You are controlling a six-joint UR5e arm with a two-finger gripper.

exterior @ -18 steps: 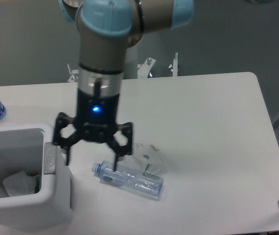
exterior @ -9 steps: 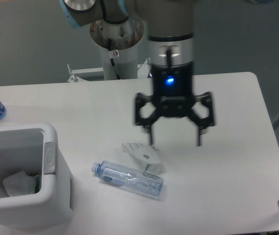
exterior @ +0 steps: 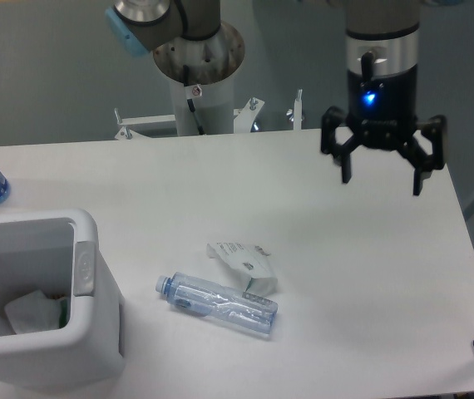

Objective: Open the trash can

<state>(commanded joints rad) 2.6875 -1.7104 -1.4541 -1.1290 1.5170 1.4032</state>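
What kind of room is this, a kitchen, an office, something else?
Most likely a robotics lab or test bench: a robot arm's tool hangs open over a plain white table set with an open trash can, a plastic bottle and crumpled paper.

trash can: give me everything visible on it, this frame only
The trash can is a white, plastic-looking rectangular bin with rounded corners, standing upright at the table's front-left, cut off by the frame's left edge. Its top is open: no lid shows over the opening, and crumpled white waste with a bit of green lies inside. A grey push-button tab sits on its right rim. Nothing else touches it; the hand hangs open, far off to the right.
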